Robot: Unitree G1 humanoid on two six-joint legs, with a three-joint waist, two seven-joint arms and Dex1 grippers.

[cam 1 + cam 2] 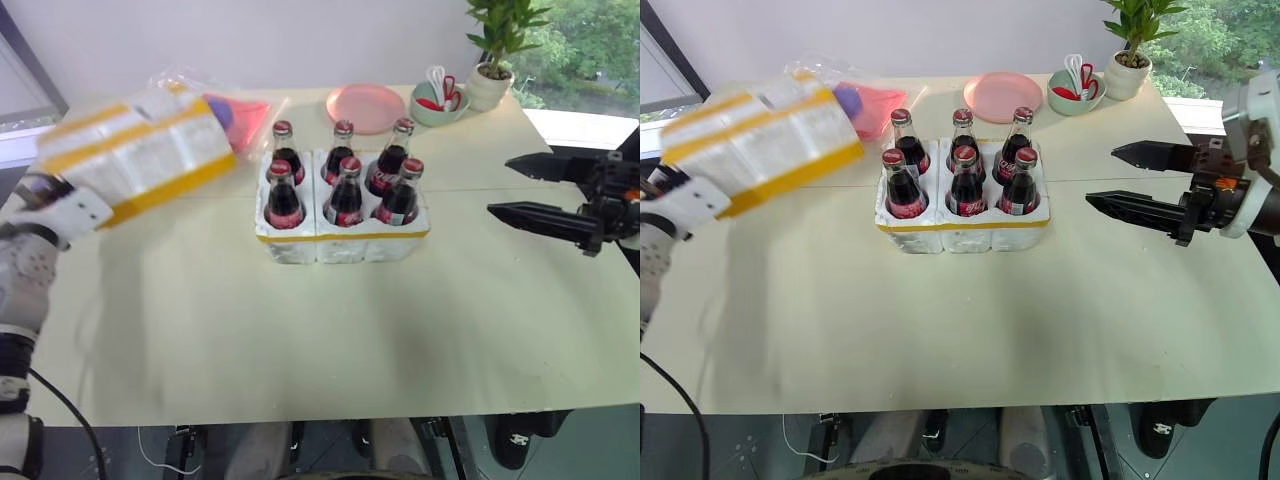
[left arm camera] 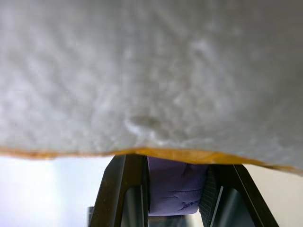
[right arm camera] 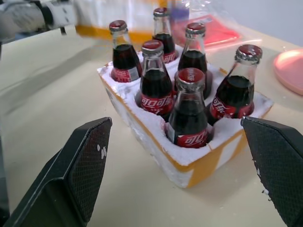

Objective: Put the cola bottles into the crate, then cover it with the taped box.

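Observation:
Several cola bottles with red caps and labels stand upright in the holes of the crate, a low white foam block with a thin yellow band, at the table's middle. The taped box, white foam with broad yellow bands and a printed label, hangs tilted in the air left of the crate. My left gripper is shut on a purple tab at the box's end; its foam wall looms just over the black fingers. My right gripper hovers open to the right of the crate, pointing at it, with nothing between its fingers.
A pink plate, a mint bowl of utensils and a potted plant stand along the back. A clear bag with red contents lies behind the raised box. The pale table stretches bare in front of the crate.

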